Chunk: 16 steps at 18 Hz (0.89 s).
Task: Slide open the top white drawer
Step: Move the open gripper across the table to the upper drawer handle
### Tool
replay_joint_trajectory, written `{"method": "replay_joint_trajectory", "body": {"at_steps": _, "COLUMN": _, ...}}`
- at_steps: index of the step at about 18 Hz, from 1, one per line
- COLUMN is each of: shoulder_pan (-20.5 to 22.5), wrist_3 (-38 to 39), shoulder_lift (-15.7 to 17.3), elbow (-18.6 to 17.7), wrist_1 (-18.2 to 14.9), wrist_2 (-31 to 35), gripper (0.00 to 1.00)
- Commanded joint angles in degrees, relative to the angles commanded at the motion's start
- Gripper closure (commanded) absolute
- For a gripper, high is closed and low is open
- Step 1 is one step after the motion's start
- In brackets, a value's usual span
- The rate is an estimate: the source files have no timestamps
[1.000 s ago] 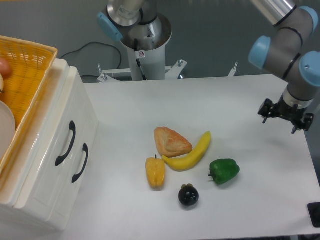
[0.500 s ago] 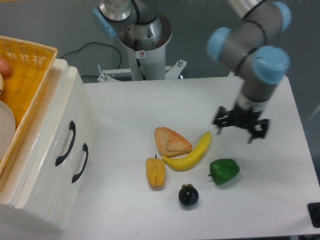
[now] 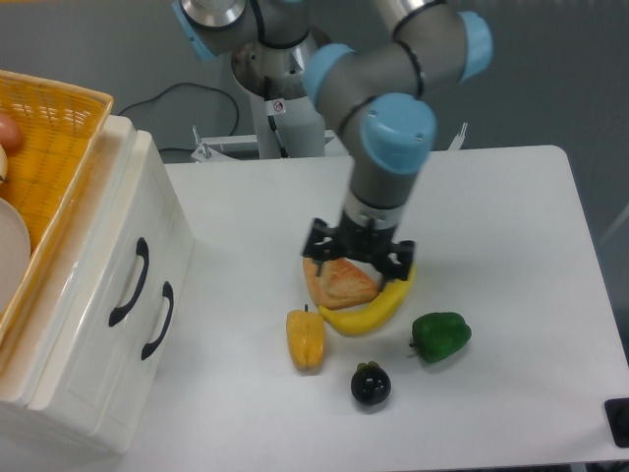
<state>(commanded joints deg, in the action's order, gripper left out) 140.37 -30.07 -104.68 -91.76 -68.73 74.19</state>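
Left of the tool (image 3: 358,257), well apart — top white drawer (image 3: 103,261), closed.

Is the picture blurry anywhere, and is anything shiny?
In the fixed camera view, the gripper looks slightly smeared while the banana and the green pepper stay sharp; the top white drawer front looks glossy, and soft shadows sit under the food.

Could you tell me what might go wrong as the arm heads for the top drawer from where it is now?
The gripper hangs well above the pastry and banana; sweeping left too low could knock them. The top white drawer's black handle sits close beside the lower drawer's handle, so the fingers might catch the wrong one.
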Motion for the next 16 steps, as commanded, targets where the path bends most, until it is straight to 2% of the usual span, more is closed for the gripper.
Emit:
{"method": "replay_joint_trajectory", "body": {"at_steps": 5, "shoulder_pan": -4.74, "wrist_3": 7.30, "shoulder_lift": 0.09, "elbow": 0.00, "wrist_1": -0.09, "wrist_2": -1.59, "gripper": 0.00}}
{"method": "replay_joint_trajectory", "body": {"at_steps": 9, "shoulder_pan": -5.98, "wrist_3": 10.29, "shoulder_lift": 0.17, "elbow": 0.00, "wrist_1": -0.35, "wrist_2": -4.92, "gripper": 0.00}}
{"method": "replay_joint_trajectory", "body": {"at_steps": 16, "shoulder_pan": -8.36, "wrist_3": 14.17, "shoulder_lift": 0.26, "elbow": 0.17, "wrist_1": -0.35, "wrist_2": -6.16, "gripper": 0.00}}
